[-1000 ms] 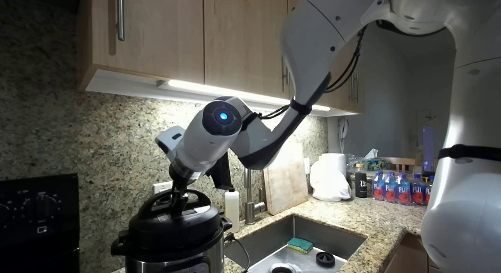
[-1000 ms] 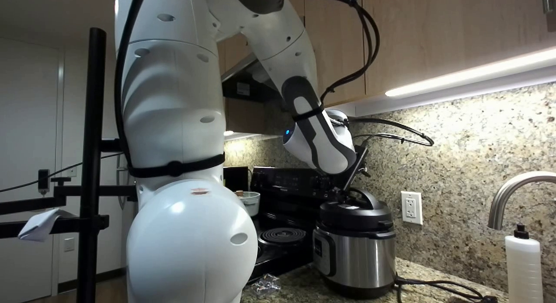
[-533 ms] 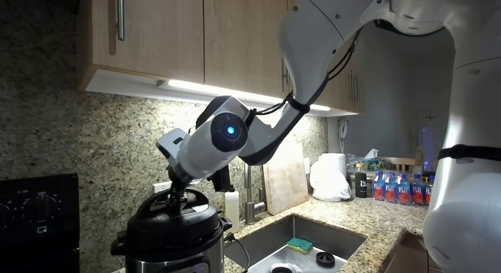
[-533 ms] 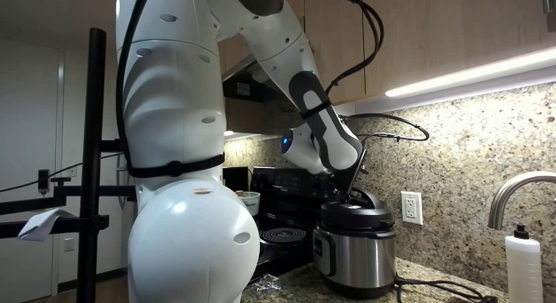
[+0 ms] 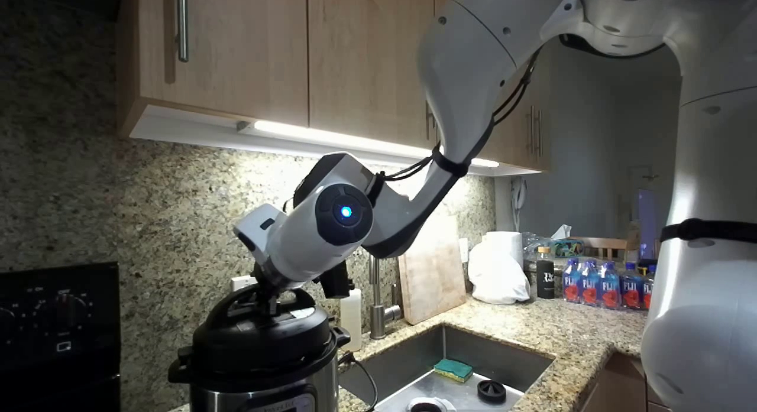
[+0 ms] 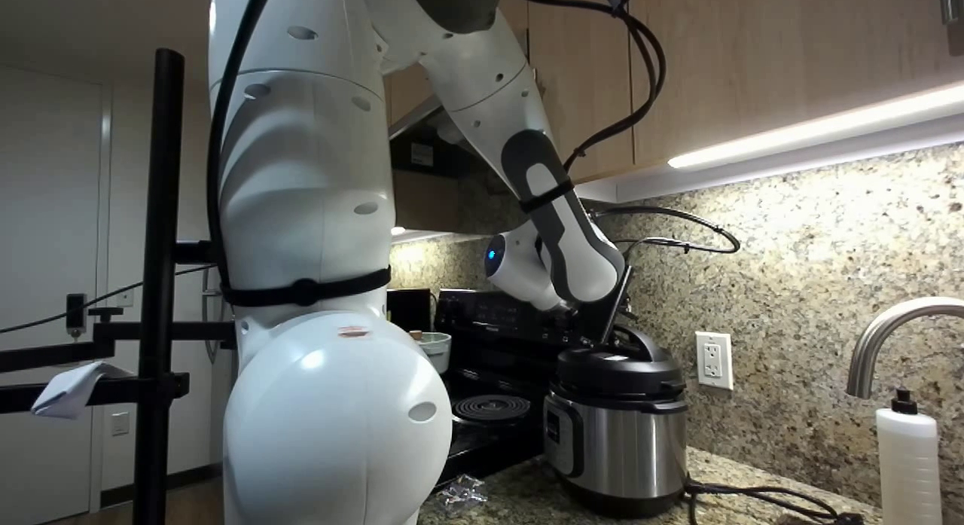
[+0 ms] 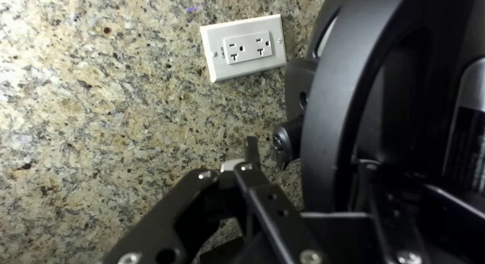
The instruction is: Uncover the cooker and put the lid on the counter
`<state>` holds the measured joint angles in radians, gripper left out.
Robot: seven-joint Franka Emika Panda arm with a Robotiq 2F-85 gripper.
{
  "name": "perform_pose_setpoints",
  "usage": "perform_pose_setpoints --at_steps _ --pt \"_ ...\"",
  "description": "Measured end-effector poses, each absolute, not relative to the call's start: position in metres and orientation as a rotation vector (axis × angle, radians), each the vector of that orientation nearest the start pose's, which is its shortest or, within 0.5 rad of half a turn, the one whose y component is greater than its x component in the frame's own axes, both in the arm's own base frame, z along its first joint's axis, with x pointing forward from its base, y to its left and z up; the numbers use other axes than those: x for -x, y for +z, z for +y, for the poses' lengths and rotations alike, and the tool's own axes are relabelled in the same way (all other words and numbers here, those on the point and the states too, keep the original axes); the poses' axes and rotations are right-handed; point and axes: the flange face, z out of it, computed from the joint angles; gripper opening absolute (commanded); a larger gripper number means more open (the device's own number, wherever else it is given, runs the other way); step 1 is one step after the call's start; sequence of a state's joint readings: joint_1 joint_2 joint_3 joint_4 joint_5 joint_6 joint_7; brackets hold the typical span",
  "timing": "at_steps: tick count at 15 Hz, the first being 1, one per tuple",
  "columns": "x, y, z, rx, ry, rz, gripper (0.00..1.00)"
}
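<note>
The steel cooker point(image 6: 640, 450) stands upright with its black lid point(image 6: 617, 374) on top, in both exterior views. In the wrist view the lid's arched handle point(image 7: 333, 116) runs between the two fingers of my gripper point(image 7: 308, 156). Speckled background shows between the handle and the left finger point(image 7: 251, 152), so that one stands apart from it. The right finger point(image 7: 373, 177) is dark and close to the handle's far side; contact cannot be told. In an exterior view my gripper point(image 5: 271, 302) is down at the lid point(image 5: 260, 347). The granite counter point(image 5: 573, 323) extends right of the sink.
A steel sink point(image 5: 497, 341) holding a sponge point(image 5: 453, 369) lies beside the cooker. Soap bottle point(image 6: 907, 465) and faucet point(image 6: 874, 344) stand near the wall. The black stove point(image 6: 489, 434) is on the cooker's far side. A power cord point(image 6: 761, 491) trails behind the cooker.
The wrist's rear end has dipped, and my gripper has partly closed at about the same height over the lid's handle. Lid and cooker have stayed where they were.
</note>
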<state>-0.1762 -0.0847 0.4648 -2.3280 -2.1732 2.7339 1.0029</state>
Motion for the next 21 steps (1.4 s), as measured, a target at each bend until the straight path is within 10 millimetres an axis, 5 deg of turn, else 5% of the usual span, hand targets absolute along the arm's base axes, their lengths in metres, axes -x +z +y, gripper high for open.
perform_pose_setpoints --at_steps 3,21 --pt "-0.4652 0.3698 0.1741 -1.736 1.022 1.285 0.02" --pt "-0.4585 0.3752 0.1810 -1.853 1.014 1.204 0.01"
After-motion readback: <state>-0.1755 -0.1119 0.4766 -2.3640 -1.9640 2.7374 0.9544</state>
